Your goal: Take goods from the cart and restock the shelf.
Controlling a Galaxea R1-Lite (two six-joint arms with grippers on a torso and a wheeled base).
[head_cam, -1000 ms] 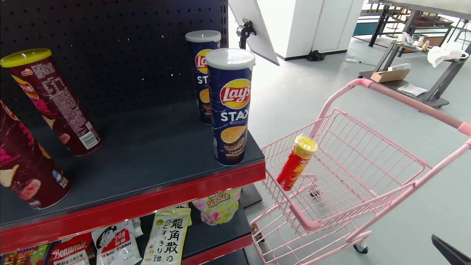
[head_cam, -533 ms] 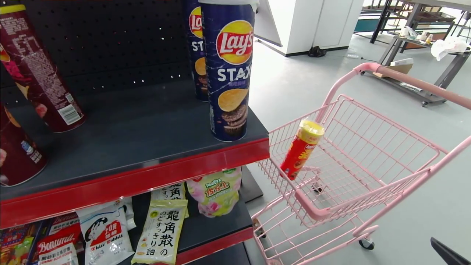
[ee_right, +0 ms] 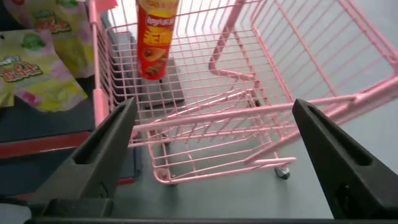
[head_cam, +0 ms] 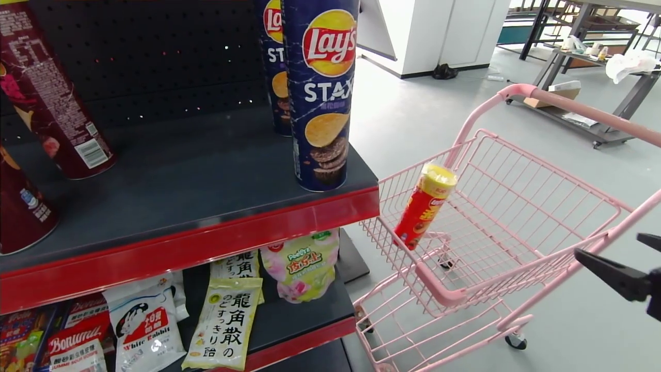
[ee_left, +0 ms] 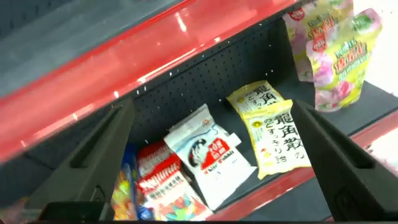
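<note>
We are looking at a slim red cardboard tube of crisps with a yellow plastic lid [head_cam: 424, 206], which is standing inside the pink wire shopping cart [head_cam: 568, 106], in the basket corner nearest the shelf. Its long axis is running nearly upright but tilted, lid uppermost. It seems to be leaning on the wire wall, though we are not managing to make out the contact itself.

The right gripper [head_cam: 607, 244] is hanging outside the basket on the handle side, its two dark fingers spread wide and carrying nothing. From it the tube is lying forward and towards the robot's left, across the open basket, with the near rim in between. In the right wrist view the tube [ee_right: 155, 37] is showing beyond that gripper [ee_right: 214, 104], past the cart rail [ee_right: 249, 115].

The left gripper [ee_left: 212, 104] is likewise gaping and empty, facing the glossy soft snack bags [ee_left: 273, 134] on the lower shelf. We are therefore judging the right arm to be the better placed for the pick.

The tube is looking smooth, rigid and round, so we are expecting a grip across its width to suit it. The thin wire mesh is leaving little room on the side it leans towards.

The dark matte shelf board with a red front lip [head_cam: 206, 243] is holding tall blue crisp tubes [head_cam: 323, 93] and dark red ones [head_cam: 46, 103], with bare board between them.
</note>
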